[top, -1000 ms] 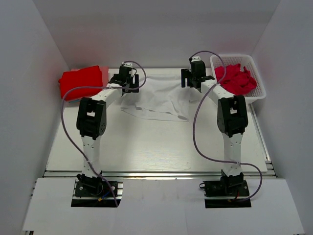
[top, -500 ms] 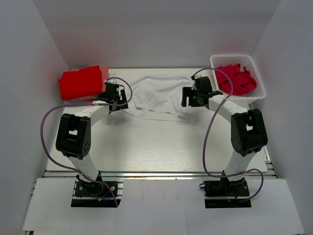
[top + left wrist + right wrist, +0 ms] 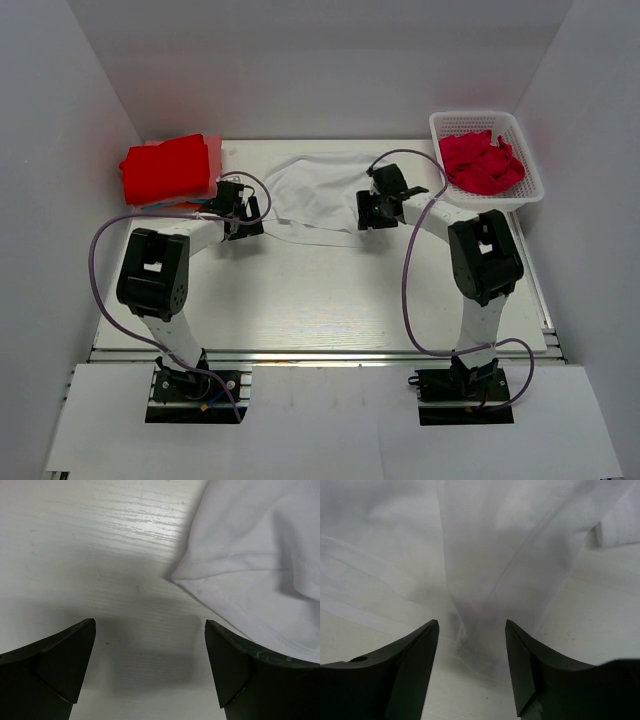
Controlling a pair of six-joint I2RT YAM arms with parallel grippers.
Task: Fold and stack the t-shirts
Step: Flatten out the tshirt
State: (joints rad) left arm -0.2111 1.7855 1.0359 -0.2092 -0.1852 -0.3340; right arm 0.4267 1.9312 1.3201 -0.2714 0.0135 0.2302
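Note:
A white t-shirt (image 3: 315, 195) lies crumpled at the back middle of the table. My left gripper (image 3: 243, 218) is open and low over the table, just left of the shirt's near left corner (image 3: 250, 575); bare table lies between its fingers. My right gripper (image 3: 368, 212) is open at the shirt's near right edge, and a fold of the white cloth (image 3: 485, 605) lies between its fingers. A folded red t-shirt (image 3: 166, 168) sits at the back left. Crumpled red t-shirts (image 3: 482, 162) fill the white basket (image 3: 527, 190).
The basket stands at the back right corner by the right wall. The folded red shirt rests on a pink one against the left wall. White walls enclose the table on three sides. Purple cables loop off both arms.
Both grippers have come forward and down from the shirt's back edge to its near corners. The shirt lies about as large and in about the same place as before.

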